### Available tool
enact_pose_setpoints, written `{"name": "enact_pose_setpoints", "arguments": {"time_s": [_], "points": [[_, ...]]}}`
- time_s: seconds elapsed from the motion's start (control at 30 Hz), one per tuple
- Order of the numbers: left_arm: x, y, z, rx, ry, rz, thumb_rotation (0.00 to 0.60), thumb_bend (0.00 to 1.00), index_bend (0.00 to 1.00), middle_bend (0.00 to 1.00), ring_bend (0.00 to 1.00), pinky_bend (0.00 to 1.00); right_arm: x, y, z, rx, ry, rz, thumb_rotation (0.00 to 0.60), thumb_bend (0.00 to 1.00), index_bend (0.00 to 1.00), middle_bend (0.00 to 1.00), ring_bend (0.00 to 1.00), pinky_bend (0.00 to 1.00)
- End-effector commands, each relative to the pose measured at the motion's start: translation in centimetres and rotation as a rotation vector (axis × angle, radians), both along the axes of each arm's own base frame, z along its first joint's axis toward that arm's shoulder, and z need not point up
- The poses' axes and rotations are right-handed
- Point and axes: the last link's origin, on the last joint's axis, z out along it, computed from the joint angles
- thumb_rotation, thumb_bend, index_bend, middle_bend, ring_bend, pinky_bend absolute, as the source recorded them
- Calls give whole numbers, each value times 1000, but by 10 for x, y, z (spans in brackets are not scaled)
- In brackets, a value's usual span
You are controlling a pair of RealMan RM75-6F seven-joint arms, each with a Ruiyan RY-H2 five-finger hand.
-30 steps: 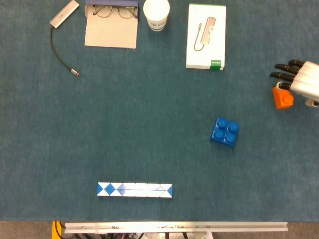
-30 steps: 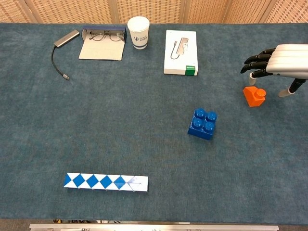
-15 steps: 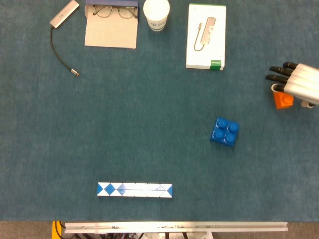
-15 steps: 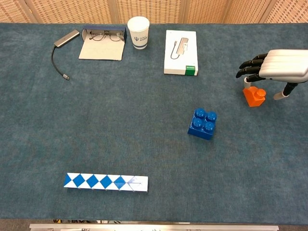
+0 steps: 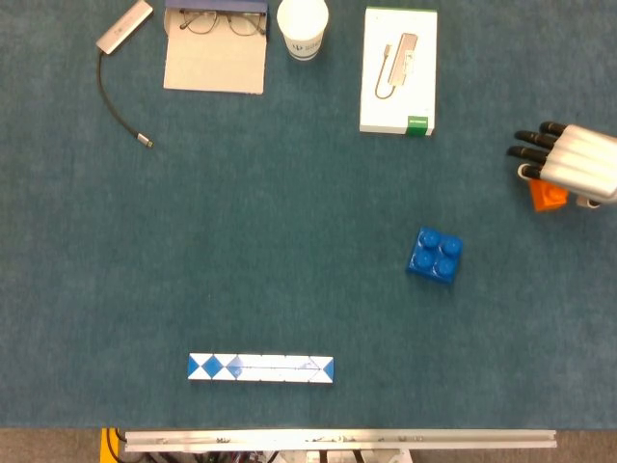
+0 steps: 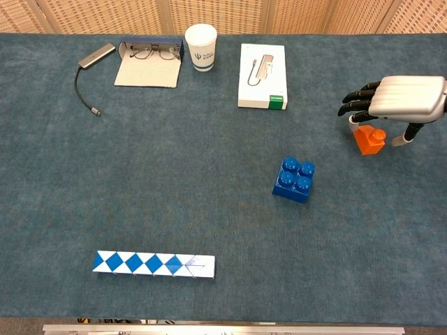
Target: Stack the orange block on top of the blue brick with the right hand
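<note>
The orange block (image 6: 369,139) stands on the cloth at the far right; in the head view most of the orange block (image 5: 549,196) shows below the hand. My right hand (image 6: 398,100) hovers just over it, palm down, fingers (image 6: 354,101) spread toward the left and the thumb hanging at the block's right side; nothing is gripped. In the head view the right hand (image 5: 576,163) covers only the back edge of the block. The blue brick (image 5: 435,255), with studs up, lies left of and nearer than the block, also as the blue brick (image 6: 294,179). My left hand is out of sight.
A white box (image 5: 398,70) with a green label lies at the back, beside a paper cup (image 5: 303,27). A glasses case (image 5: 215,45) and a cabled adapter (image 5: 123,27) sit at the back left. A blue-and-white patterned bar (image 5: 260,367) lies near the front edge.
My right hand has slid left over the orange block, now covering only a small part of it from above. The block and the blue brick have not moved.
</note>
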Motion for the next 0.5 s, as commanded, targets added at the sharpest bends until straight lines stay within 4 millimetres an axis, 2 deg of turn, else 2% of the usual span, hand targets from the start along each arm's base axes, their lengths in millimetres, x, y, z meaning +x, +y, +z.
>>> {"name": "enact_pose_setpoints", "arguments": {"time_s": [0.03,0.37,0.5], "points": [[0,0,1,2,0,0,600,215,369,367,327,518,1,0,-1,2,-1,2,600,75,371,175,107,243],[1,-3,2,10,-6,-6,600,215,369,367,327,518,2,1,-5,11,3,9,600,76,371,175,107,243],[2,-3,2,10,-7,-7,600,215,369,368,327,518,1,1,-6,8,3,8,600,76,405,174,107,243]]}}
